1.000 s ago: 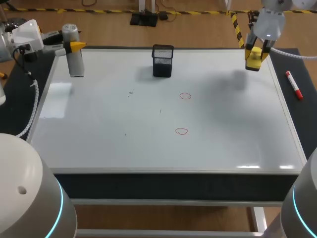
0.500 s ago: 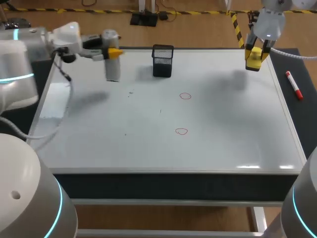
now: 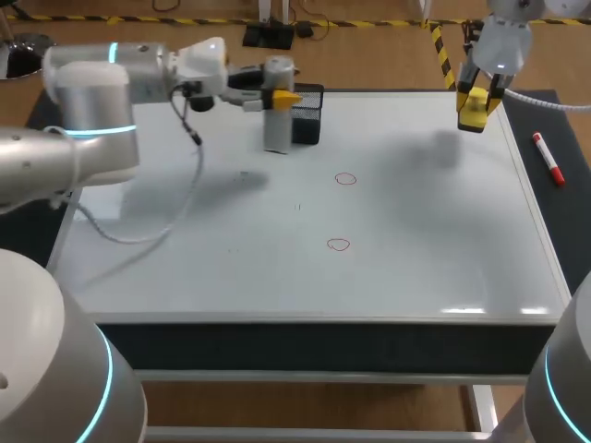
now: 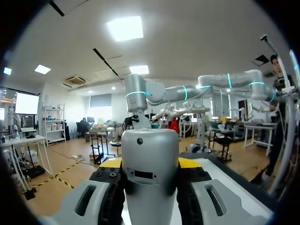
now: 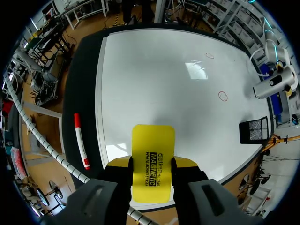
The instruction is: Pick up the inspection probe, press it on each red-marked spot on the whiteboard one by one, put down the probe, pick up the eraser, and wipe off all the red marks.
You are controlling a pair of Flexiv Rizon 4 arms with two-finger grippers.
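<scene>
Probe: The inspection probe (image 3: 278, 115), a grey upright cylinder, is hanging above the whiteboard (image 3: 185, 258) near its far edge, just beside the black mesh holder (image 3: 309, 111).
Left fingers: The left gripper (image 3: 282, 95) is coming in sideways, and its fingers are pressing the probe's upper part from both sides.
Change: Over the last second the left arm has been carrying the probe from the board's far left corner along the far edge towards the middle. The right arm has not been moving.
Meaning: The pick-up looks done, and the probe seems to be travelling towards the first spot; no pressing is showing yet.
Red marks: Two small red rings, the farther mark (image 3: 345, 179) and the nearer mark (image 3: 338, 245), are lying ahead of the probe, apart from it.
Right fingers: The right gripper (image 5: 151, 165) is hovering over the board's far right corner, its fingers closing on the yellow eraser (image 5: 152, 140).
Writing: Black print is showing on the eraser's face.
Around: A red marker (image 3: 548, 159) is lying on the counter beside the board's right edge.
</scene>
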